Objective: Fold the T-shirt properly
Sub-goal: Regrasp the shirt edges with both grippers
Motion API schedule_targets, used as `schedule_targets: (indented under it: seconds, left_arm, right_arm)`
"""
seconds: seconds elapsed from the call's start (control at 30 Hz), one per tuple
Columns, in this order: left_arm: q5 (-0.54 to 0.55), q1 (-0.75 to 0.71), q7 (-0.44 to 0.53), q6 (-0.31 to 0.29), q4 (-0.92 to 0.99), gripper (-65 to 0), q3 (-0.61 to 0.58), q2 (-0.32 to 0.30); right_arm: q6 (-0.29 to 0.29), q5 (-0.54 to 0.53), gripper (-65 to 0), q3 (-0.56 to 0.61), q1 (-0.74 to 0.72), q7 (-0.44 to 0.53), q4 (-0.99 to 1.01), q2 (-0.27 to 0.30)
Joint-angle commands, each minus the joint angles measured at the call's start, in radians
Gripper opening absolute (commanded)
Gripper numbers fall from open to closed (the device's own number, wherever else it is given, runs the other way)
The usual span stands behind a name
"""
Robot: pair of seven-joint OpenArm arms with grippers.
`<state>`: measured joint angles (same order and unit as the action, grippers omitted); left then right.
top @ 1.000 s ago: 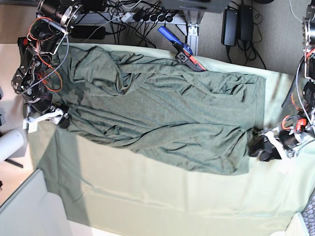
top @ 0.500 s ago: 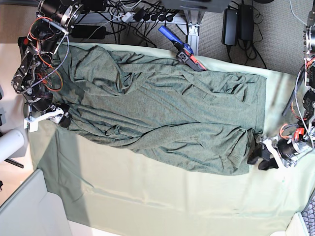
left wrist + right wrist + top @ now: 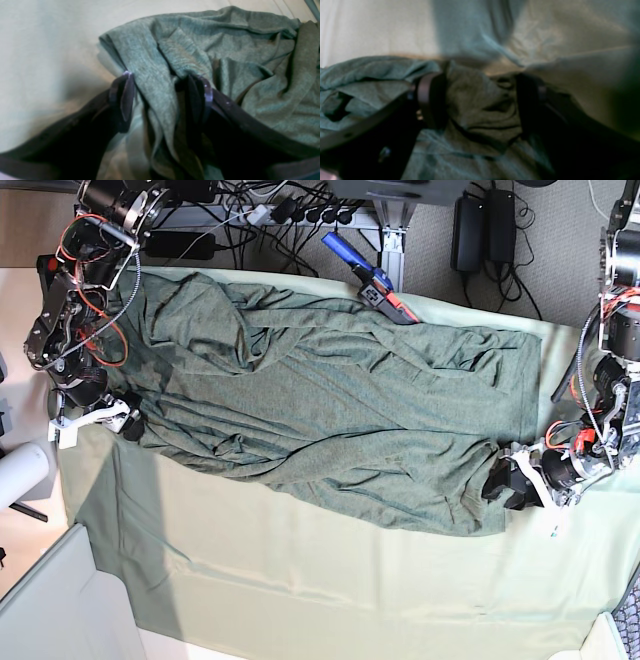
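We see the pale mint-green table sheet [image 3: 300, 580] covering the work surface, and across its upper half the T-shirt [image 3: 330, 410] lies spread lengthwise and heavily wrinkled, one end bunched under the arm at the left of the base view, the other reaching the arm at the right. At that right-hand end we find the left gripper [image 3: 502, 483] set against the shirt's lower corner; its wrist view shows a gathered fold of the grey-green knit [image 3: 160, 100] standing between the two dark fingers [image 3: 125, 100], which stand apart around it, not pinching the cloth. At the opposite end we find the right gripper [image 3: 128, 420] at the shirt's edge, and from its own blurred wrist camera we see a crumpled lump of the shirt [image 3: 480, 107] filling the space between the dark fingers [image 3: 430, 100], open around it, with bare sheet [image 3: 570, 42] beyond. Behind the table's far edge we note a blue-handled tool [image 3: 365, 275] and a tangle of cables [image 3: 270, 210] on the floor.
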<state>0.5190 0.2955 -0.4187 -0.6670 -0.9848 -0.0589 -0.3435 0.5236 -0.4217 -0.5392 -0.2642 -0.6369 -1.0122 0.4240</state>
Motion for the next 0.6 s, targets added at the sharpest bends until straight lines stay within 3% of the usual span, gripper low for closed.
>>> schedule_targets:
  seconds: [0.0, 0.27, 0.4, 0.53, 0.57]
  left_arm:
    - [0.014, 0.032, 0.015, -0.003, -0.011, -27.8, 0.004, -0.003]
    - [0.015, 0.037, 0.018, -0.003, -0.011, -29.0, 0.004, 0.0]
    - [0.015, 0.037, 0.029, -0.003, -0.011, -46.7, 0.004, 0.0]
    - [0.015, 0.037, 0.114, -0.015, -0.011, -58.6, 0.004, -0.001]
    - [0.014, 0.037, 0.135, -0.031, -0.011, -61.4, 0.004, -0.003]
  right_arm:
    - [0.003, -0.016, -21.8, -0.005, -0.021, 0.011, -0.013, 0.022]
    - [0.003, -0.036, -21.8, -0.005, -0.021, 0.011, -0.013, 0.021]
    - [0.004, -0.039, -22.0, -0.005, -0.021, 0.007, -0.013, 0.022]
    - [0.004, -0.039, -22.5, -0.005, -0.021, 0.007, -0.013, 0.022]
    - [0.004, -0.039, -25.3, -0.005, -0.021, 0.007, -0.013, 0.022]
